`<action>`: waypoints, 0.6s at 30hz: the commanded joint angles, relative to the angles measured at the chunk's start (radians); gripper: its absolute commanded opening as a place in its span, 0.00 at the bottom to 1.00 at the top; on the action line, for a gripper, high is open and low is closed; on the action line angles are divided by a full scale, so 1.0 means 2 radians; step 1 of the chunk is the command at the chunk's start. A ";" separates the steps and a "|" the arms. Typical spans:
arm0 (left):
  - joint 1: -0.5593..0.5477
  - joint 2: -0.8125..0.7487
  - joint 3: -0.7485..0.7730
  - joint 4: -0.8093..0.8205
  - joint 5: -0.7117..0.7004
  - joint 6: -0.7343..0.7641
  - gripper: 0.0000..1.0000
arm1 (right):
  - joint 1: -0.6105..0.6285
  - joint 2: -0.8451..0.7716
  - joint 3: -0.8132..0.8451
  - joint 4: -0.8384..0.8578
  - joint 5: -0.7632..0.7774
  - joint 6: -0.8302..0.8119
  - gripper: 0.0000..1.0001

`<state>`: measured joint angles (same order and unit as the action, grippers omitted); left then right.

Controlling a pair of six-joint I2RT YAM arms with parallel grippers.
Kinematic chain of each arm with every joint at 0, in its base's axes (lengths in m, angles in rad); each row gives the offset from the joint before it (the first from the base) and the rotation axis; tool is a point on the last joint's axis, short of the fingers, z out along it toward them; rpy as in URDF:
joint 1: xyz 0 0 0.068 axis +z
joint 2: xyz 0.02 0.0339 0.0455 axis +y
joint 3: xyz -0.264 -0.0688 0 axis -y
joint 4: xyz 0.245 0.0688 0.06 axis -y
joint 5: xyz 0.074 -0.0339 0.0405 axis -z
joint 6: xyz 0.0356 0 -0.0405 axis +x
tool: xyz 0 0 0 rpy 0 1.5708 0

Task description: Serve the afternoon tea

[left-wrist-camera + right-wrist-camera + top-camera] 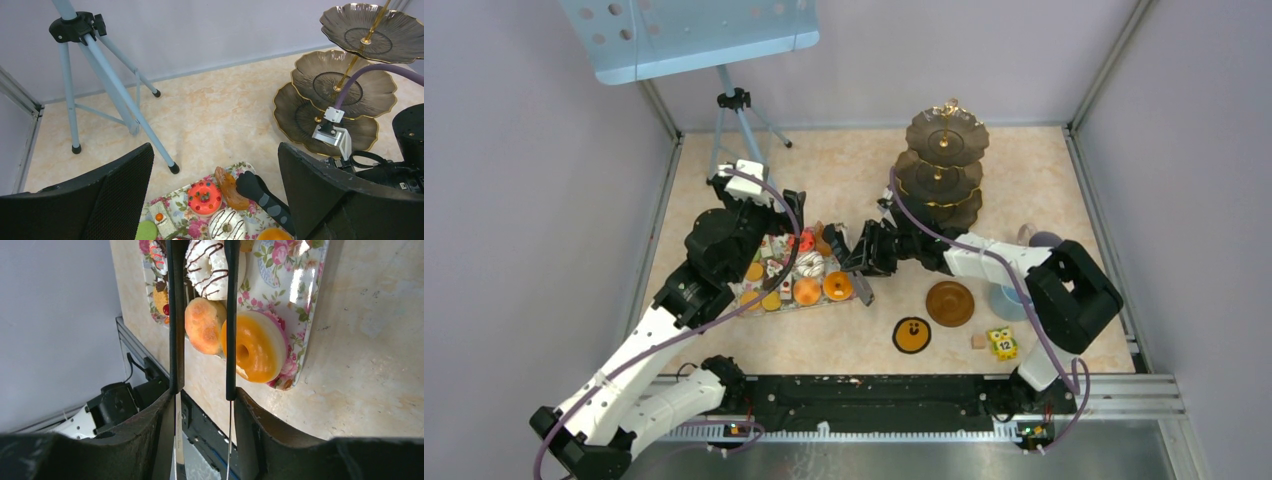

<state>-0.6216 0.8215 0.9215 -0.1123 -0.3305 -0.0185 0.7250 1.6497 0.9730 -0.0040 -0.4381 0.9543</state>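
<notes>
Right up against the right wrist lens, got the right claw point(202, 255) with its fingers point(176, 315) closed on a pair of black tongs, the arms a narrow gap apart, tips cropped at the top edge. Through that gap, can see a golden bun point(202, 325) and a white chocolate-striped donut point(210, 265), with an orange-glazed donut point(262, 340) just beside, all sitting on the floral tray point(300, 270) on the marbled worktop point(370, 365).

Over to the left wrist cam: got the left claw point(215, 149) spread wide and gripping nothing, hovering over the tray's far end. Below it, can make out a red-iced round point(204, 197) and a brown pastry point(227, 187) with the tip of the right claw's tongs at it. Can also see the three-tier stand point(320, 85) upright off to the right.

From the top cam, can spot the tray between both claws, the stand behind the right one, and the brown saucer point(950, 303) and light blue cup point(1006, 303) near its arm.
</notes>
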 commanded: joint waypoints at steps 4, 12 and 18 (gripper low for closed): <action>0.001 -0.002 -0.004 0.023 0.001 0.005 0.99 | -0.003 0.027 0.025 0.016 -0.039 -0.035 0.21; 0.001 -0.005 -0.004 0.023 -0.001 0.005 0.99 | -0.003 0.052 0.060 -0.035 -0.030 -0.081 0.37; 0.001 -0.006 -0.005 0.023 0.000 0.005 0.99 | -0.003 0.075 0.079 -0.046 -0.037 -0.083 0.43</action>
<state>-0.6216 0.8227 0.9211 -0.1123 -0.3309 -0.0185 0.7235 1.7618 1.0672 -0.0853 -0.4957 0.8131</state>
